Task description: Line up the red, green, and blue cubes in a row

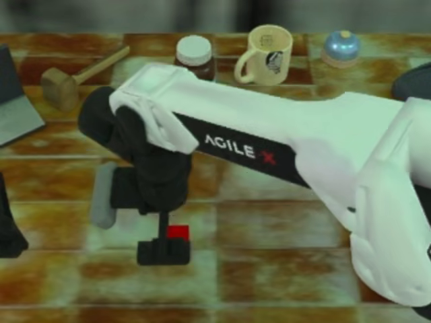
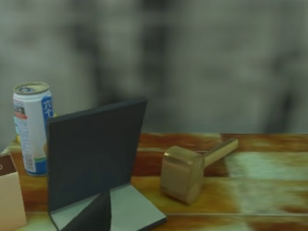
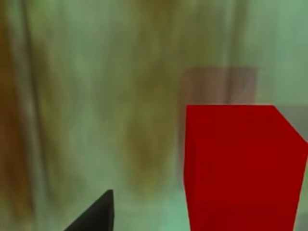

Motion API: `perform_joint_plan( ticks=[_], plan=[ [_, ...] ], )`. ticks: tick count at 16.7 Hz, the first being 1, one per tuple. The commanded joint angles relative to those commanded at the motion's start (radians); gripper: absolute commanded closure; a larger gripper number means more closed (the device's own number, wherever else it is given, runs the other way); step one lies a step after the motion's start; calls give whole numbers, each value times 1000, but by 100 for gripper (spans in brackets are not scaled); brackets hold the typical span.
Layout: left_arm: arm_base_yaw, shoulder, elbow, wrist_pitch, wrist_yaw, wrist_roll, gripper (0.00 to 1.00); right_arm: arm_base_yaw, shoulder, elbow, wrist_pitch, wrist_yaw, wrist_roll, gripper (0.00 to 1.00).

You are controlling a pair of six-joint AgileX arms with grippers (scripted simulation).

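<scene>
Cream mug [image 1: 267, 55] at the far edge of the counter [image 1: 269, 269], handle toward the top view's left, dark print on its side; its inside is visible. Left of it a dark jar [image 1: 195, 57] with a white lid, shut. In the left wrist view a drink can [image 2: 32, 126], white and blue, top sealed, stands behind an upright dark panel [image 2: 94, 161] joined to a flat grey base, like an open laptop.

Wooden mallet [image 1: 74, 77] lies at far left, blocky head, round handle. A call bell [image 1: 341, 46], blue dome on a tan base, sits at far right.

Red cube [image 1: 178, 233], plain, sharp-edged, sits on the counter left of centre, toward the near side. No green or blue cube shows in any view.

Right end effector [image 1: 163, 250] reaches across from the right, white glossy arm, black wrist. Its fingers are down at the red cube, touching or nearly so; I cannot tell whether they are spread or clamped. The right wrist view shows the cube close and 1 dark fingertip [image 3: 96, 216] apart from it.

Left arm [image 1: 8, 229] parked at the left edge.

Counter surface: worn orange-brown tiles with pale patches. Backdrop grey, blurred.
</scene>
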Motion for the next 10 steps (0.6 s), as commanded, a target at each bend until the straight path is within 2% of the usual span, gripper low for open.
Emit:
perform_joint_plan(
  ticks=[4, 10],
  plan=[
    [0, 0, 0, 0, 0, 0, 0, 3, -14, 119, -133, -1, 0, 0],
    [-3, 8, 8, -5, 1, -3, 0, -6, -22, 117, -131, -1, 2, 0]
  ],
)
